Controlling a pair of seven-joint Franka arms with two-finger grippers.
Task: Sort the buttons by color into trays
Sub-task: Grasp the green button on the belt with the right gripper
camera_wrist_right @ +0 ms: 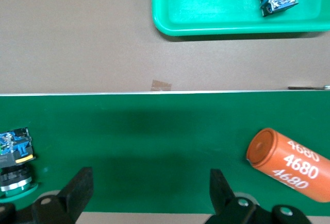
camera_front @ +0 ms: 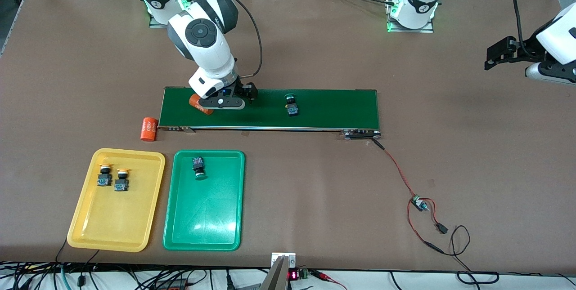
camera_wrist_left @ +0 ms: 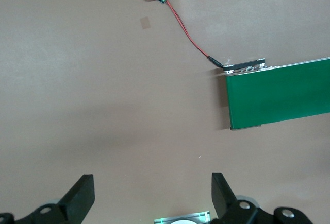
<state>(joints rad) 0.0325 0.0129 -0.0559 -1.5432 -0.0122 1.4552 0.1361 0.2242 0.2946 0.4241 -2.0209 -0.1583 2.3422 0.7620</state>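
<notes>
Green button (camera_wrist_right: 14, 162) lies beside open right gripper (camera_wrist_right: 149, 190).

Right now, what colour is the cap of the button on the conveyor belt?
Green, on the button lying on the conveyor belt; the front view shows it best.

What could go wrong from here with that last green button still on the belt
The right gripper hangs open over the conveyor belt, between the green button and an orange cylinder. It may well grab or knock the cylinder instead. The button lies tilted, so the fingers could slip on its round cap. A second cylinder lies on the table near the yellow tray, where a carried button could clip it. The left gripper waits open over bare table.
</notes>
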